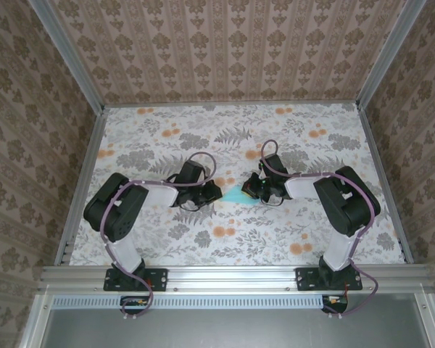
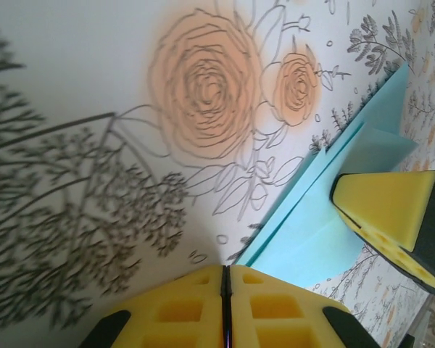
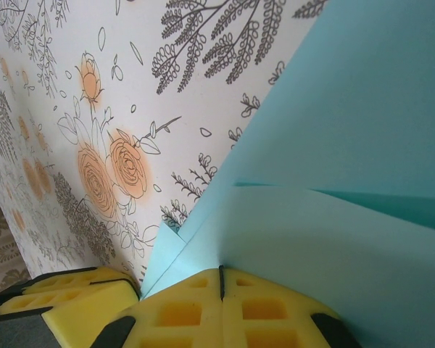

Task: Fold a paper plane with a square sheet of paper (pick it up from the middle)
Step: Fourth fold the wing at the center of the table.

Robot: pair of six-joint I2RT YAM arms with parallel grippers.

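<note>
Though overlapping layers and a raised flap show that some folds are in, the thin light-teal square sheet of paper (image 1: 237,193) does not read as a finished narrow dart. I judge the task to be around midway, with the closing creases and wings left to do. The sheet (image 2: 304,239) sits low over the middle of the white floral-printed tabletop (image 1: 203,138), between the two arms. The right gripper (image 3: 220,279) has its yellow pads pressed together, and the folded layers (image 3: 348,145) run into their seam, so it looks clamped on the paper. The left gripper (image 2: 225,279) also has its pads together. The sheet's near corner reaches their tips, but whether it is pinched there I cannot tell.
</note>
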